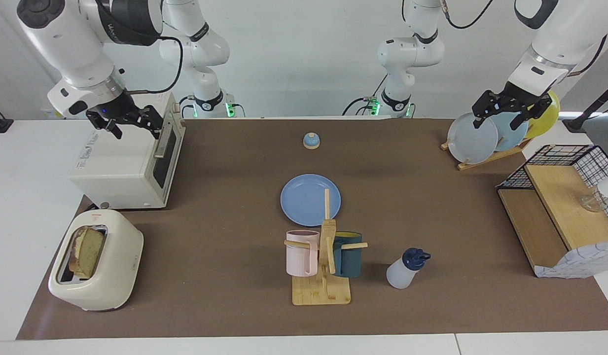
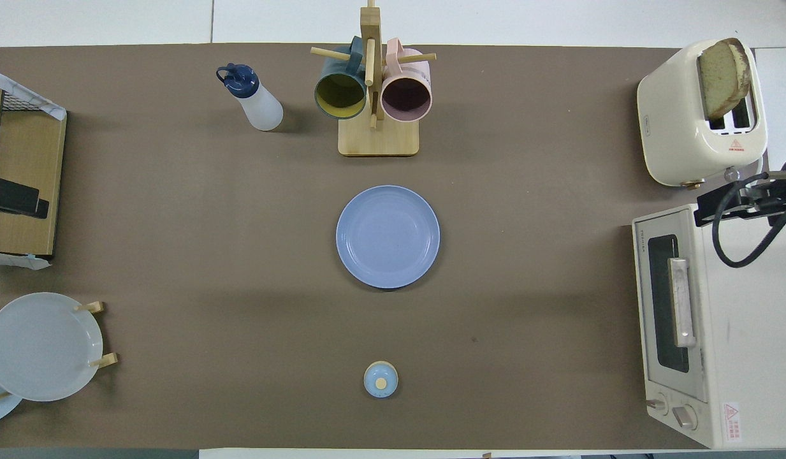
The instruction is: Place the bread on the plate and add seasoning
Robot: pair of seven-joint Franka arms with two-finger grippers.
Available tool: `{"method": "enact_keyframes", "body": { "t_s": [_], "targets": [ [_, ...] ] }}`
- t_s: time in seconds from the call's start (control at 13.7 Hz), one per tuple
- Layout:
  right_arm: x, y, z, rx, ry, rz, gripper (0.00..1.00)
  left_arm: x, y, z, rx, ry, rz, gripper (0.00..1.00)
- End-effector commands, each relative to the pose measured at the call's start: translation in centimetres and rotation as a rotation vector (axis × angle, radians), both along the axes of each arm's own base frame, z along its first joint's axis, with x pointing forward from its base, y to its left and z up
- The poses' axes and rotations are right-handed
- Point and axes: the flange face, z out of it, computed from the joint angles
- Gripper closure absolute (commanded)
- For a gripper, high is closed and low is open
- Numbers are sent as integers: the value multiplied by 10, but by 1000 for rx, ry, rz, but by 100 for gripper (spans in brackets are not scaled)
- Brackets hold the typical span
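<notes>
The bread (image 1: 89,251) (image 2: 721,76) stands upright in a slot of the cream toaster (image 1: 96,291) at the right arm's end of the table. In the middle of the brown mat lies the blue plate (image 1: 310,199) (image 2: 387,236), with nothing on it. The seasoning (image 1: 406,268) (image 2: 252,99), a white bottle with a navy cap, stands beside the mug tree, farther from the robots than the plate. My right gripper (image 1: 135,125) hangs open over the toaster oven. My left gripper (image 1: 503,116) hangs open near the wire-and-wood shelf. Neither holds anything.
A white toaster oven (image 1: 126,167) sits nearer the robots than the toaster. A wooden mug tree (image 1: 323,256) carries a pink and a dark mug. A small bell (image 1: 311,141), a rack of upright plates (image 1: 486,138) and a wire-and-wood shelf (image 1: 560,197) also stand on the table.
</notes>
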Motion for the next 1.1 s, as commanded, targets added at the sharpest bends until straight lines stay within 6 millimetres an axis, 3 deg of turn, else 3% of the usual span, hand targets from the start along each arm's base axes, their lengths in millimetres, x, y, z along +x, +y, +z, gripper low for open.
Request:
{"method": "enact_keyframes", "body": {
  "t_s": [0.0,0.22,0.29,0.44,0.59,0.73,0.88,1.02],
  "targets": [
    [-1,0,2,22,-13,-27,0,-10,1,2,18,-19,1,0],
    [2,0,4,19,-40,-31,0,-9,-7,3,18,-25,-15,0],
    [11,-1,3,15,-115,-30,0,-9,-7,4,18,-30,-15,0],
    [23,-27,-18,6,-230,-64,0,-11,-6,3,18,-16,-16,0],
    [44,-38,-41,0,-287,-75,0,-18,-6,2,19,17,-10,0],
    [89,-82,-59,-2,-350,-48,0,-22,-29,-11,19,5,-53,0],
    [112,-124,-71,5,-381,41,0,-23,-45,-30,10,-107,-80,0],
    [128,-138,-84,31,-444,25,0,-34,-69,-59,-6,-243,-103,0]
  ]
}}
